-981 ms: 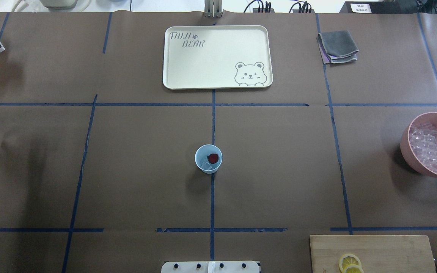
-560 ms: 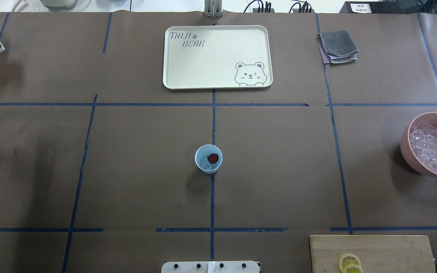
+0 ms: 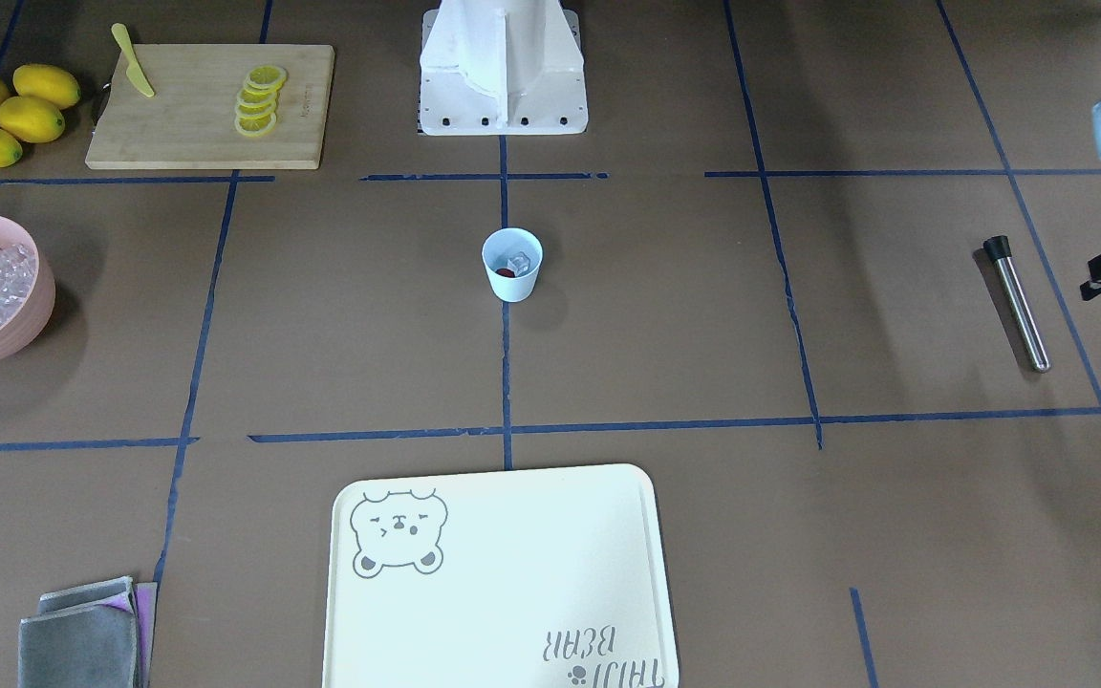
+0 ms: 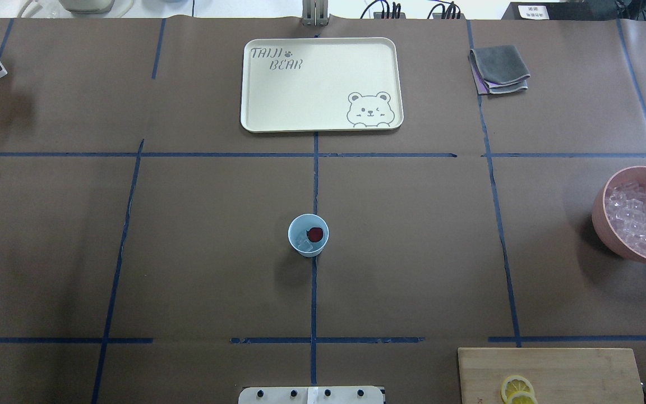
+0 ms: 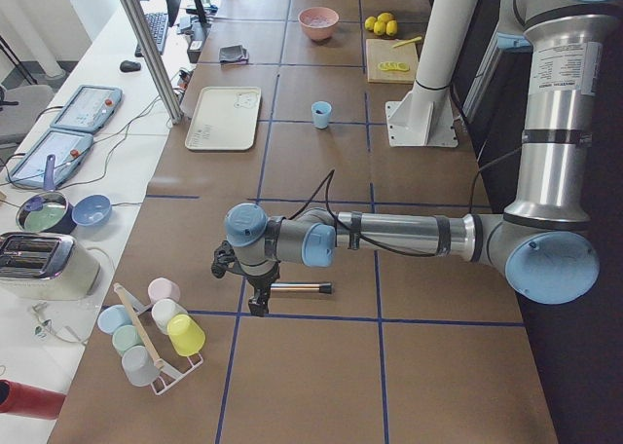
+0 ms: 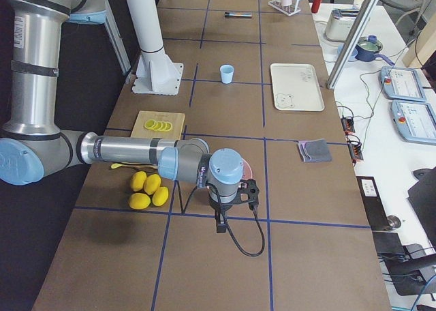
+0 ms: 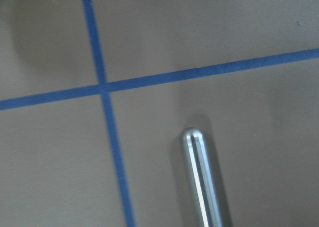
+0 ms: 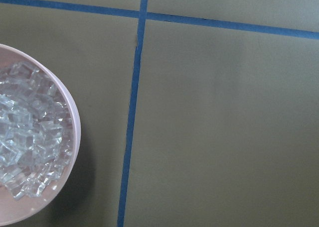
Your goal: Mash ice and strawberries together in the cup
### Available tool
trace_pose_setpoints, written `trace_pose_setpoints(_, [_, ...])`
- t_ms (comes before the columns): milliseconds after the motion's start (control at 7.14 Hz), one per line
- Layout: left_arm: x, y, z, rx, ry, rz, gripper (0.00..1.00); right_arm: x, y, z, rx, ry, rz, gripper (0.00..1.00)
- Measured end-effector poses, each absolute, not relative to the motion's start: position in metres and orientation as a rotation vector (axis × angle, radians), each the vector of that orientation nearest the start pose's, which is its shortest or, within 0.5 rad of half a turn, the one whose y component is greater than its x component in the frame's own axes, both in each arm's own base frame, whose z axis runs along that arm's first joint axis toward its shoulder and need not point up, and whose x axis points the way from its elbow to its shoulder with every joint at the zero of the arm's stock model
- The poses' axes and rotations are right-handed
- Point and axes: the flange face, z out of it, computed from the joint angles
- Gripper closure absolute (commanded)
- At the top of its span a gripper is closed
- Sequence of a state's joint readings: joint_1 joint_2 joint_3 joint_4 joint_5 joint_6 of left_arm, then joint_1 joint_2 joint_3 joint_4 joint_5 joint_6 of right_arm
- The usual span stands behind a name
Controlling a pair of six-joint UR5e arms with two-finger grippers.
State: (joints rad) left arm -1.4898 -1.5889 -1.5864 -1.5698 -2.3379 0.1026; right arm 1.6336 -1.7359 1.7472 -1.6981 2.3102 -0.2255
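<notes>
Starting at the left of the overhead view, we are seeing one slim steel rod with a black end (image 3: 1017,304) lying flat on the brown paper-covered table (image 4: 199,252); the frame edge is cutting it off there, while the front view is showing it whole. The left gripper (image 5: 257,306) is hanging just beside the rod's rounded tip, not touching it, and its fingers are spread wide open.

In the middle, one small pale blue plastic cup (image 4: 308,235) is standing upright on the centre tape line. It is holding one dark red strawberry (image 4: 315,233) and clear ice cubes (image 4: 303,242) that blur together, so we cannot count them.

At the right, one large pink bowl (image 4: 600,221) heaped with uncountable cubes is running off the frame. The right gripper (image 6: 219,224) is hanging near it, with the wrist hiding most of the bowl from the side. Its fingers are wide open.
</notes>
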Motion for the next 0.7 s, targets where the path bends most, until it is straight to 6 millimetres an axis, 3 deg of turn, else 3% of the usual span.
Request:
trace_pose_setpoints(280, [-0.052,-0.492,0.64,0.029,0.769,0.155,0.0,0.092,-0.408,0.661,-0.002,-0.747,-0.113,0.0])
trace_pose_setpoints(701, [-0.056,-0.492,0.627,0.066,0.764,0.136,0.0,0.092,-0.407,0.659,0.002,-0.746,-0.113,0.0])
